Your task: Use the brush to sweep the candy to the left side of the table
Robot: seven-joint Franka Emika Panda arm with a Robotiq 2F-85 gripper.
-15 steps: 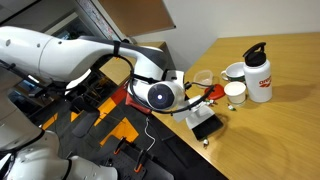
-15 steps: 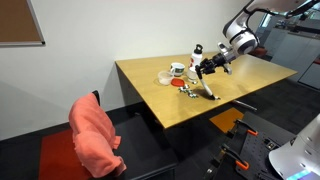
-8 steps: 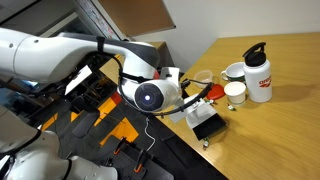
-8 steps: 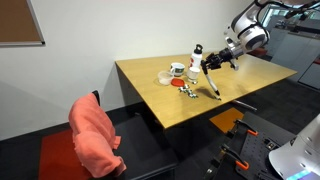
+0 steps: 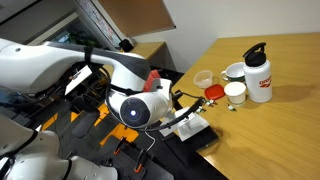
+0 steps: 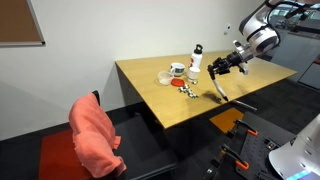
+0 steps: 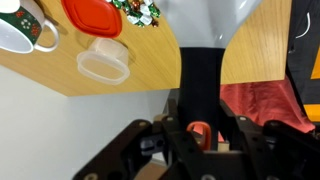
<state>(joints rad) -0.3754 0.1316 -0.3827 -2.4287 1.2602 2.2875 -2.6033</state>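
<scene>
Reading an exterior view left to right: corkboard (image 6: 20, 22) on a plain white wall, pink cloth (image 6: 92, 135) draped over a chair back, then the table (image 6: 150, 90), light-brown wood, smooth, straight-edged, bare across its left stretch in this view. Grouped further right: clear cup (image 6: 165, 76), mug (image 6: 177, 69), red lid (image 6: 177, 84), white bottle (image 6: 197, 60) upright with a black cap. Found the candy (image 6: 187, 90) as a small cluster on the wood just beside the red lid, toward the front edge (same in the wrist view: candy (image 7: 135, 10) next to the lid, set back from the edge). Next over, the brush (image 6: 217, 92), hanging bristles-down under the gripper (image 6: 226, 68), near the candy but apart from it. Gripping the brush by its short black handle, jaws closed on it from both sides, nothing else held (clearest in the wrist view, gripper (image 7: 200, 128)). From the wrist, the brush's black handle running across the table's edge, part over wood, part past it; cannot tell whether the tips touch. Open wood left of the clutter for travel; past the front edge, dark floor with black-and-orange gear (image 5: 105, 125) below the arm (image 5: 60, 65).
</scene>
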